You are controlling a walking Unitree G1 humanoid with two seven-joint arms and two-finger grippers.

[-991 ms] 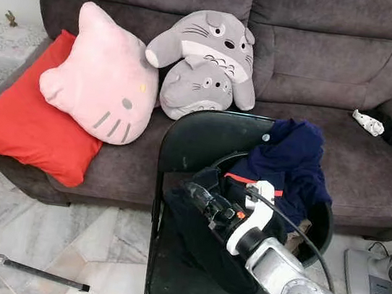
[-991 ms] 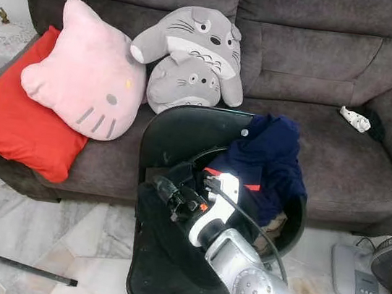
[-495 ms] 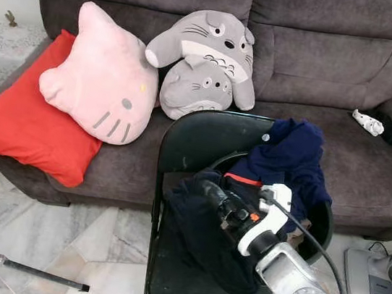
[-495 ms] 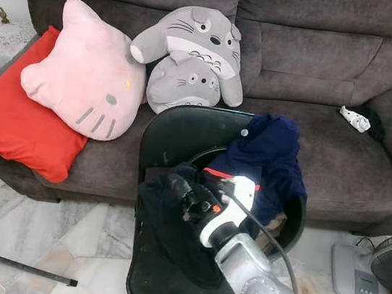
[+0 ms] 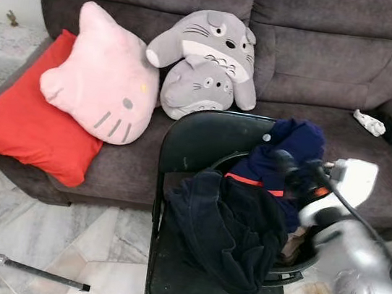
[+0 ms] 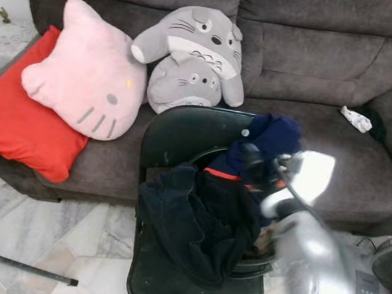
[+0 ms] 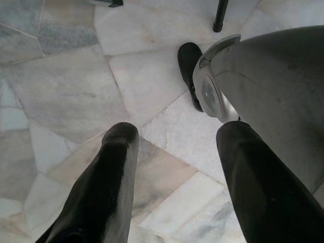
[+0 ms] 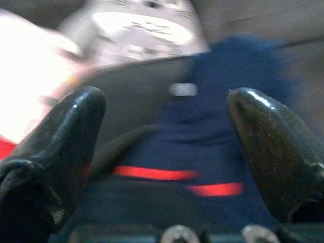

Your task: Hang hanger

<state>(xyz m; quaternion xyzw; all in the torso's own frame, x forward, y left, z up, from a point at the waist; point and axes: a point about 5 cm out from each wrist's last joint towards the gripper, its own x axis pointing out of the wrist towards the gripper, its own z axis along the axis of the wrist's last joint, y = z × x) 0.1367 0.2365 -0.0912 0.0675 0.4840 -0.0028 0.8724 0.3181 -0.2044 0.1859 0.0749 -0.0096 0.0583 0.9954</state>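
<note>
So the right gripper (image 8: pixel 162 131) has its two black fingers (image 8: pixel 55 147) spread wide apart with nothing between them, hovering blurred over the navy garment with the red stripe (image 5: pixel 285 163) that's heaped in a black basket (image 5: pixel 309 254). Seen from the head camera, that gripper (image 5: pixel 291 173) sits at about 1 to 2 o'clock from the chair's middle. At about 7 o'clock from it, a darker black garment (image 5: pixel 225 228) spills out of the basket onto the seat of the black folding chair (image 5: pixel 204 137). Can't pick out a hanger anywhere in that pile, honestly.

Behind the chair at 12 o'clock is the grey sofa (image 5: pixel 354 60) with two grey Totoro plushies (image 5: pixel 204 60), a pink cat-face cushion (image 5: pixel 103 79) and a red pillow (image 5: pixel 27 123) at 10 o'clock.

The left gripper (image 7: pixel 172 167) hangs idle over the marble floor (image 7: pixel 66 81), fingers parted, nothing held.
</note>
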